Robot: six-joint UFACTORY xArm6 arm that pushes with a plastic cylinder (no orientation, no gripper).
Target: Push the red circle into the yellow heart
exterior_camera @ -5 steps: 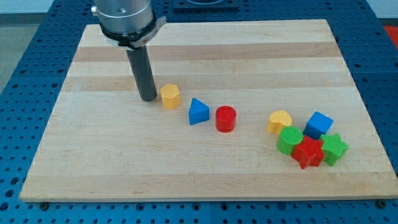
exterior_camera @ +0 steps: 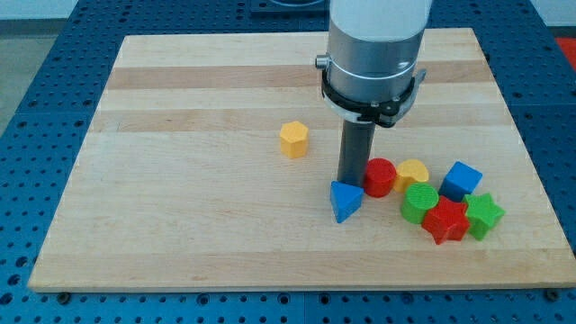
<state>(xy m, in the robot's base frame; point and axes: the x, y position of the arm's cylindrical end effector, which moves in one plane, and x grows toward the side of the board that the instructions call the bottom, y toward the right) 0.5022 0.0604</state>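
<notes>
On the desk (exterior_camera: 180, 216), my tip (exterior_camera: 349, 181) stood at nine o'clock of the red circle (exterior_camera: 380, 176), touching it; as a tool it held nothing. Circle met yellow heart (exterior_camera: 414, 171) at three o'clock. Push judged nearly complete; only slight rightward nudge needed.

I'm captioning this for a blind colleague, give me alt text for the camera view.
My tip stands just left of the red circle, which touches the yellow heart on a wooden board. A blue triangle sits below the tip; a yellow hexagon lies farther left.

Rod vertical, my tip (exterior_camera: 350, 183) on board.
</notes>
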